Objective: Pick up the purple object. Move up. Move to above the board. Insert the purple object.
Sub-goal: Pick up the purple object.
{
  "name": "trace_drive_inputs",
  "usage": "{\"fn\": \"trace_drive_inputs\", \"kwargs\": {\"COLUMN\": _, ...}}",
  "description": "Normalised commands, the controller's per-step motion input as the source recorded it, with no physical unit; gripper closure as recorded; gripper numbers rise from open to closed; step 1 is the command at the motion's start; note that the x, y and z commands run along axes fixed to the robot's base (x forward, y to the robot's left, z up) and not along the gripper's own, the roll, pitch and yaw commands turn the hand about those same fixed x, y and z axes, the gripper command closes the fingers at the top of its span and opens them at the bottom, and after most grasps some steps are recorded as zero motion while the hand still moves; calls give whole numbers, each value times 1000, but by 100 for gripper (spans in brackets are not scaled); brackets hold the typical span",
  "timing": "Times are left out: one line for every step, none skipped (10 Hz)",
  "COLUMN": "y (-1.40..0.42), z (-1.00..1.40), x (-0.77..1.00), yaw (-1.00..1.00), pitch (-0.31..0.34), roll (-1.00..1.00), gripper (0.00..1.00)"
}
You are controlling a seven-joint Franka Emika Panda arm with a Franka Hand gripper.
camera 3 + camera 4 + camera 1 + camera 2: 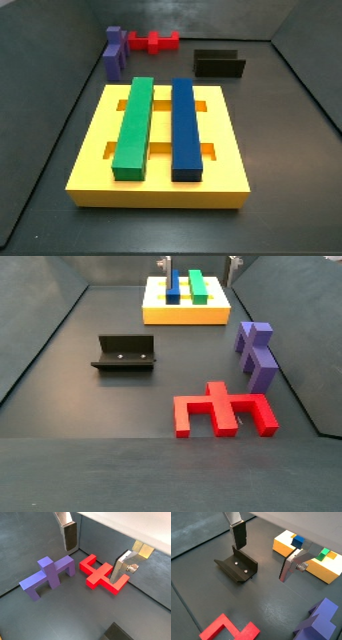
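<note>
The purple object point(48, 574) lies on the dark floor next to the red piece point(100, 574); it also shows in the other wrist view point(321, 622) and in both side views point(115, 52) point(255, 354). The yellow board point(160, 185) carries a green bar point(136, 125) and a blue bar point(186, 125). My gripper point(97, 551) hangs high above the floor, open and empty, apart from the purple object. It shows in the other wrist view point(264, 552) too, near the board's corner point(281, 544). Its fingertips point(168, 264) reach into a side view at the top edge, above the board point(187, 316).
The fixture point(238, 566) stands on the floor beside the board, also in both side views point(219, 64) point(124, 353). The red piece point(223, 411) lies beside the purple object. Dark walls enclose the floor on all sides.
</note>
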Motion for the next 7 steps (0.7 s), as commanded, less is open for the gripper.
{"fn": "trace_drive_inputs", "kwargs": {"y": 0, "z": 0, "x": 0, "yaw": -3, "pitch": -3, "roll": -16, "gripper": 0}}
{"fn": "trace_drive_inputs", "kwargs": {"y": 31, "z": 0, "x": -203, "yaw": -234, "pitch": -51, "roll": -76, "gripper": 0}}
{"fn": "trace_drive_inputs", "kwargs": {"y": 0, "z": -11, "x": -91, "yaw": -623, "pitch": -81, "roll": -49, "gripper": 0}}
{"fn": "trace_drive_inputs", "kwargs": {"y": 0, "z": -37, "x": -114, "yaw": -657, "pitch": -124, "roll": -110, "gripper": 0}}
{"fn": "trace_drive_inputs", "kwargs": {"y": 0, "z": 0, "x": -214, "yaw": -694, "pitch": -124, "roll": -119, "gripper": 0}}
{"fn": "trace_drive_inputs", "kwargs": {"y": 0, "z": 0, "x": -340, "yaw": -766, "pitch": -110, "roll": -101, "gripper": 0}}
{"fn": "trace_drive_inputs", "kwargs": {"y": 0, "z": 0, "x": -374, "yaw": -729, "pitch": -111, "roll": -69, "gripper": 0}}
